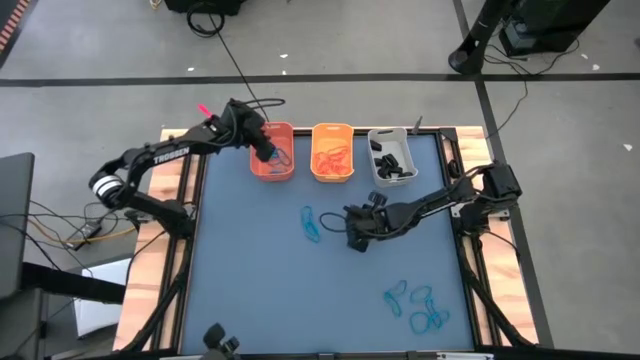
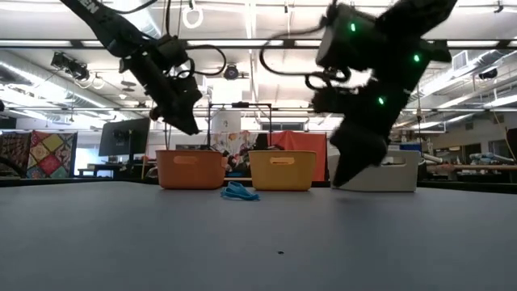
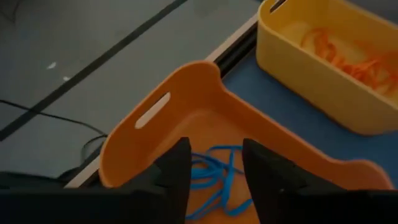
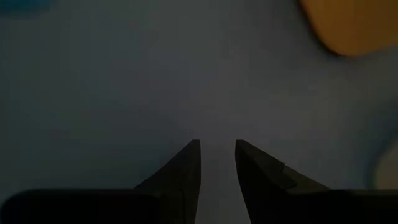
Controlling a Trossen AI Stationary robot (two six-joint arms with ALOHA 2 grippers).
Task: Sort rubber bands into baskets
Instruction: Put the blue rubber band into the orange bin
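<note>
currently, nearest the front edge of the table [image 1: 250, 290], toward its right corner, a cluster of blue rubber bands [image 1: 418, 305] lies loose on the blue surface, well apart from both arms. farther in, near mid-table, a second small bunch of blue bands [image 1: 311, 224] lies alone; the low view shows it in front of the gap between two baskets. just beside that bunch, on its right, the right gripper [image 1: 352, 237] sits low over bare table; in the right wrist view its fingers [image 4: 186, 171] are slightly apart with only table surface between them, nothing pinched. along the far edge three baskets stand in a row, near each other but not touching: the orange basket [image 1: 290, 132] on the left, the yellow-orange basket [image 1: 333, 128] in the middle, the grey-white basket [image 1: 385, 134] on the right. the orange basket holds blue bands [image 3: 214, 177]; the yellow-orange one holds orange bands [image 1: 332, 156]; the grey-white one holds chunky black bands [image 1: 392, 162]. the left gripper [image 1: 266, 148] is over the orange basket, above its left side; in the left wrist view its fingers [image 3: 174, 171] are spread, with the blue bands showing in the basket past the gap. cannot tell whether a band hangs between the fingers or all lie on the basket floor.
</note>
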